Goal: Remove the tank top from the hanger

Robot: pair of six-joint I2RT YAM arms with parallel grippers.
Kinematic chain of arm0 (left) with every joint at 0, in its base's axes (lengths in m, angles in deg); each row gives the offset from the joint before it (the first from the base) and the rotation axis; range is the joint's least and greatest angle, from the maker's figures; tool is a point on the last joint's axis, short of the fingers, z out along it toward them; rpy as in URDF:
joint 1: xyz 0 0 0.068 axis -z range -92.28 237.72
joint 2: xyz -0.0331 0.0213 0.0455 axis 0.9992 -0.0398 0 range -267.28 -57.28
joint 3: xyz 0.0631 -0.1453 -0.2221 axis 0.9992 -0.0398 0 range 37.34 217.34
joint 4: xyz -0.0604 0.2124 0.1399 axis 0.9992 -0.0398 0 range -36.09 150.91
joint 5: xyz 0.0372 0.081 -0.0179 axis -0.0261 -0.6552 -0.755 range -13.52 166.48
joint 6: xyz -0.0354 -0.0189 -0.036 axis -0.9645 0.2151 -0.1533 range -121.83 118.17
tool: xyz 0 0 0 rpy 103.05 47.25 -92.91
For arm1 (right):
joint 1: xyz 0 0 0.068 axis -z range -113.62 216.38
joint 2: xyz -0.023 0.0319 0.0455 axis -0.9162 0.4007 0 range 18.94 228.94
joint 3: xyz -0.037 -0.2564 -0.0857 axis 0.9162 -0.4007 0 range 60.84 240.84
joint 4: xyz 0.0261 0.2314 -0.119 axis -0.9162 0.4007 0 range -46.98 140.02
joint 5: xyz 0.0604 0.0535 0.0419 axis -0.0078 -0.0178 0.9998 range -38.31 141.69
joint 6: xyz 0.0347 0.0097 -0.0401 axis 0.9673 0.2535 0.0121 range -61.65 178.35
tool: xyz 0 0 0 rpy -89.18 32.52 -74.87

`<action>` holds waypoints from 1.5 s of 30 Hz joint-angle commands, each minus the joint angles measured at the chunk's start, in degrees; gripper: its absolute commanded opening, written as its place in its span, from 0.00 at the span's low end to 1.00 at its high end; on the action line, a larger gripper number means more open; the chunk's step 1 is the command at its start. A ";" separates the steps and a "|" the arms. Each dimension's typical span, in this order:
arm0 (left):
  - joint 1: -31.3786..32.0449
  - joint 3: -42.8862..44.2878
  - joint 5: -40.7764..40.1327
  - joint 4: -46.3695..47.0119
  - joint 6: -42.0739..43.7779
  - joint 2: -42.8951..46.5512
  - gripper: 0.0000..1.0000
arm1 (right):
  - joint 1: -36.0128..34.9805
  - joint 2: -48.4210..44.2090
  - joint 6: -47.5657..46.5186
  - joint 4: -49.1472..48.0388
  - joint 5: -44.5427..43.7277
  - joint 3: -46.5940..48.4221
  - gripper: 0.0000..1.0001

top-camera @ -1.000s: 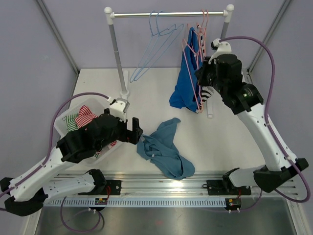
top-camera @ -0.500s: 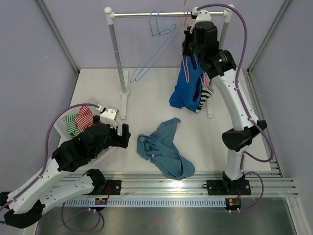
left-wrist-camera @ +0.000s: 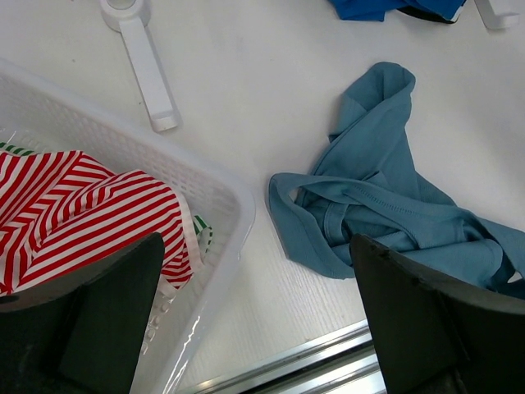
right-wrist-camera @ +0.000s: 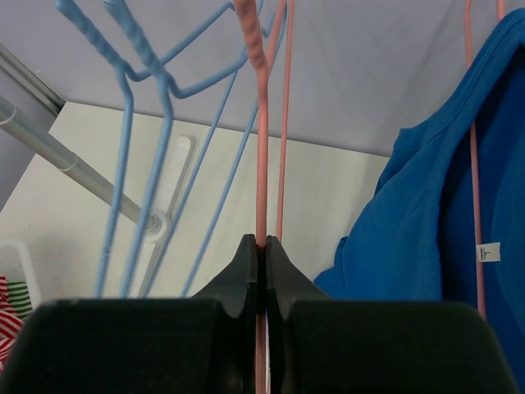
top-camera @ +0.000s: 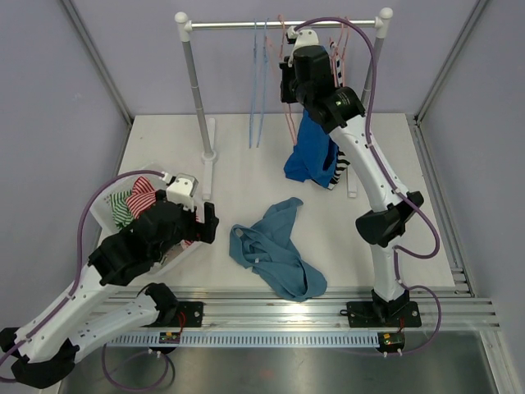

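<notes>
Right claw (right-wrist-camera: 262, 246) is raised to the rail (top-camera: 246, 25), its jaws pinched tight on the wire of a pink hanger (right-wrist-camera: 261, 123). The held hanger looks bare, and its lower part shows below the fingers. It sits between the blue hangers (right-wrist-camera: 123, 107) and a blue top (right-wrist-camera: 443, 213) that hangs from the rail on another pink wire.

Left claw (top-camera: 207, 222) hovers well forward of the rail, spread wide and holding nothing, over the rim of the basket (left-wrist-camera: 234, 197) with striped cloth (left-wrist-camera: 82, 213) inside.

The teal top (left-wrist-camera: 385, 213) lies crumpled on the table (top-camera: 246, 156), forward of the rail and just beside the basket, touching no hanger.

Progress, as judged: if the teal top is the task's garment, removal is done and only letting go of the bare hanger on the rail is left. The blue top is not yet off its hanger, so it would be the work remaining.
</notes>
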 commanded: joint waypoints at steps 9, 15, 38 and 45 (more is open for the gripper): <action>-4.60 1.19 5.54 4.09 0.12 -0.13 0.99 | 0.30 -3.97 -2.87 -3.01 -1.37 -4.07 0.00; -4.60 3.22 5.72 3.83 -2.34 -1.53 0.99 | 0.30 -7.39 -3.49 -3.09 -1.19 -5.65 0.28; 8.41 3.48 13.62 23.25 -8.85 -36.67 0.99 | 0.30 -53.88 -3.14 -8.63 17.33 -47.29 1.00; 12.01 5.68 14.51 22.81 -9.37 -50.21 0.99 | 0.30 -63.12 -2.43 -9.17 18.32 -59.35 0.99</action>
